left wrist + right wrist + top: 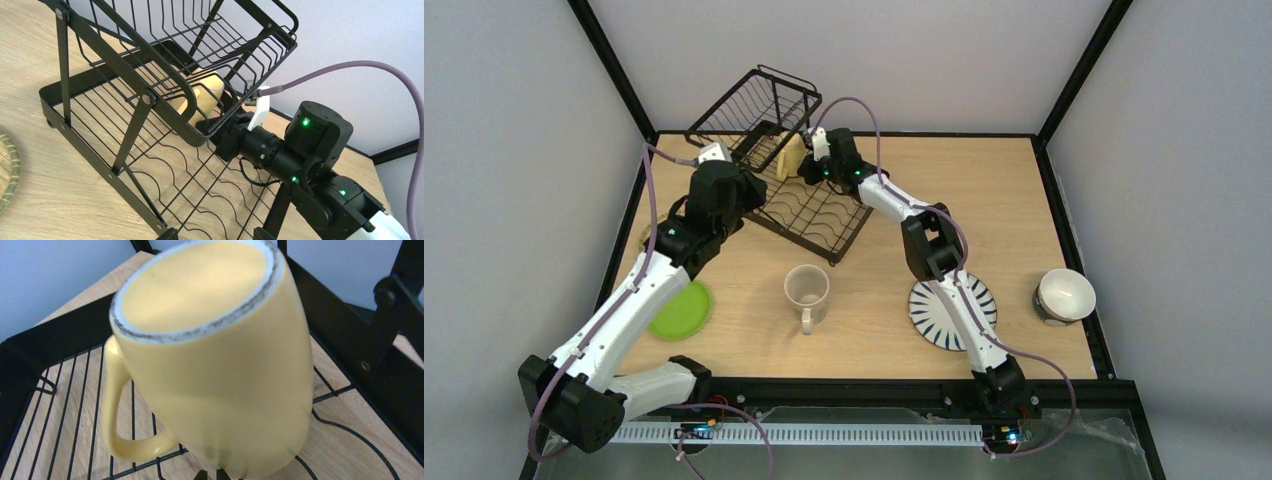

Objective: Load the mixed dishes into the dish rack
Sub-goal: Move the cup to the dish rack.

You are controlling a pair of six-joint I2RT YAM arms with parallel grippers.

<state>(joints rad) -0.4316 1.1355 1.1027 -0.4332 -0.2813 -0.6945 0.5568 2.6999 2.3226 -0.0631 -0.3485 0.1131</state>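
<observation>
While the right gripper point(808, 166) is closed on the yellow mug point(792, 155), it reaches into the dish rack point(819, 222) at the end where the raised basket stands. The right wrist view shows the mug upside down and tilted, its unglazed base ring turned up toward the camera and its handle on the left of that view. The dark fingertips are visible only at the lower edge, at the mug's mouth. The mug hangs low over the base wires, partly under the raised basket – whether it touches the wires cannot be told.

The left gripper point(215, 235) is wide open and holds nothing. It hovers near the left side of the rack, and its camera looks across the base wires toward the right arm's wrist.

On the table point(1014, 200) the other dishes lie apart from the rack. The beige mug point(806, 292) stands upright in the middle front, and the lime-green small plate point(682, 310) lies beside the left arm. The white plate with dark radial stripes point(929, 312) is partly under the right arm – and a small bowl point(1064, 295) sits near the right edge. An edge of the yellow woven-look plate point(7, 170) shows left of the rack.
</observation>
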